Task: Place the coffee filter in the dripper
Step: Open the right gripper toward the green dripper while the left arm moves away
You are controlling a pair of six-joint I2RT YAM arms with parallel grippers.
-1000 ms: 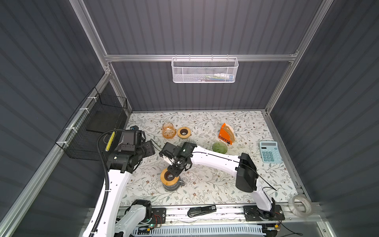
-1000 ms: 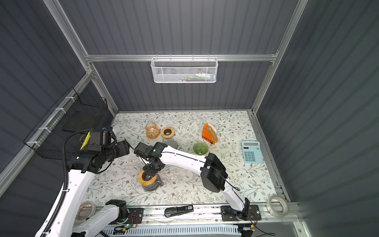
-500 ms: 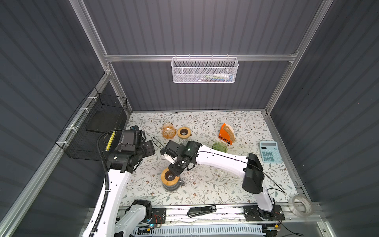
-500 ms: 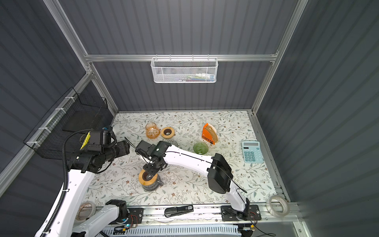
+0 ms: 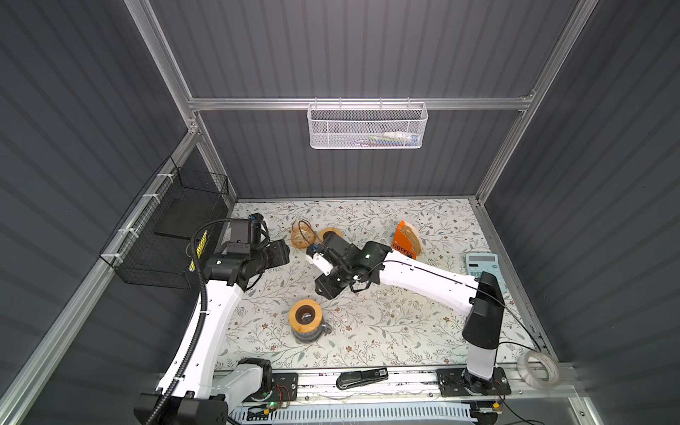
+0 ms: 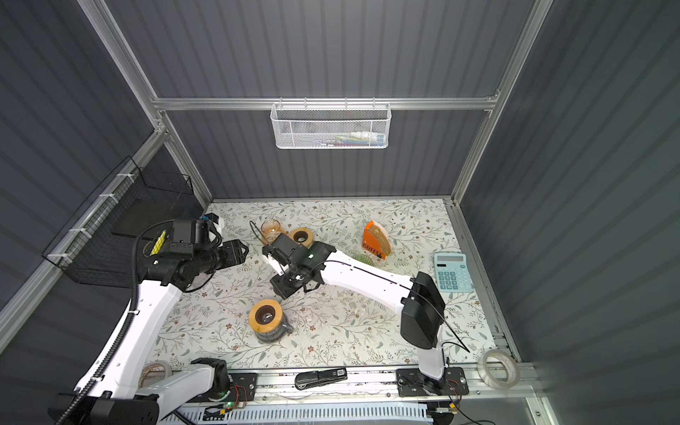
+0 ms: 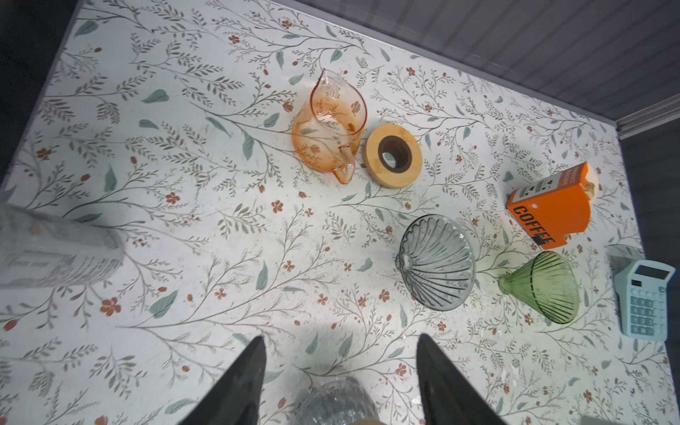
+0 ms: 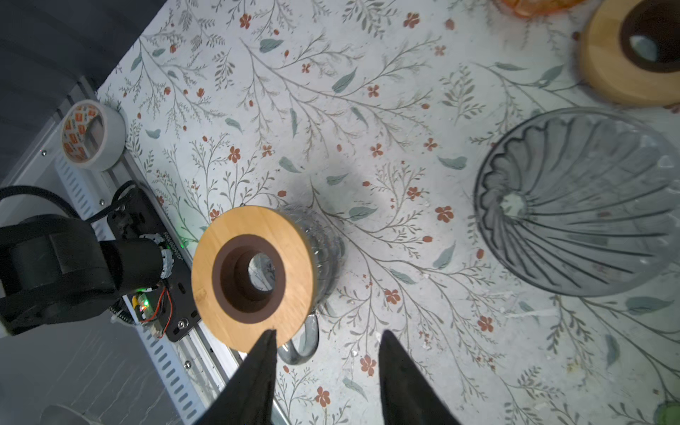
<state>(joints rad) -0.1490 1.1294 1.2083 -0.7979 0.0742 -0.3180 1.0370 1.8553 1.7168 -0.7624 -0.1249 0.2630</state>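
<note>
Right gripper (image 8: 327, 333) hangs parted and empty, left gripper (image 7: 341, 336) likewise spread with nothing in it — just ahead of the right one stands the wooden-collared carafe (image 8: 294, 254), and farther out the grey dripper (image 8: 581, 206) lies on its side. Beyond, the coffee filters (image 5: 414, 236) sit in the orange box (image 7: 548, 213) marked "COFFEE". A second ago the right gripper was down at the carafe's collar — now it's lifted clear.

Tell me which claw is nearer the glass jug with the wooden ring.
Right. The right claw hangs just behind the glass jug, not touching it. The left claw sits farther back and off to the left.
</note>
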